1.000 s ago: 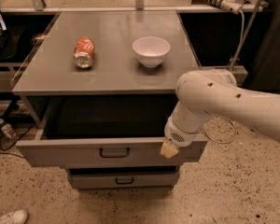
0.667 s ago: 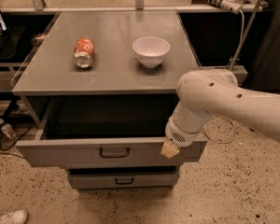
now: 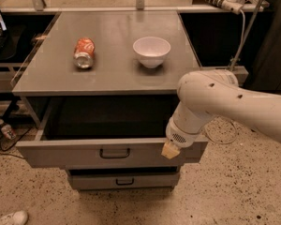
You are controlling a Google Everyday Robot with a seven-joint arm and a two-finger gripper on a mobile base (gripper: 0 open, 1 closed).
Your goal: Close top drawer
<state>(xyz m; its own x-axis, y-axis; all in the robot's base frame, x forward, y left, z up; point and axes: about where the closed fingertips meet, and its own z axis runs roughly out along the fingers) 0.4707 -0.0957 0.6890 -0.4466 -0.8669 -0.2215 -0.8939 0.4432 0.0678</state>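
The top drawer (image 3: 75,153) is pulled out wide from the grey cabinet, and its dark inside shows. Its flat grey front carries a small dark loop handle (image 3: 114,152) at the centre. My gripper (image 3: 170,150) hangs from the white arm (image 3: 225,102) and sits against the right part of the drawer's front panel, right of the handle. A tan tip of the gripper touches or nearly touches the panel.
On the cabinet top (image 3: 47,74) lie a red soda can (image 3: 84,52) on its side and a white bowl (image 3: 151,51). A lower drawer front (image 3: 124,181) sits below. A power strip (image 3: 225,1) and cable are at the back right. A speckled floor (image 3: 225,191) surrounds the cabinet.
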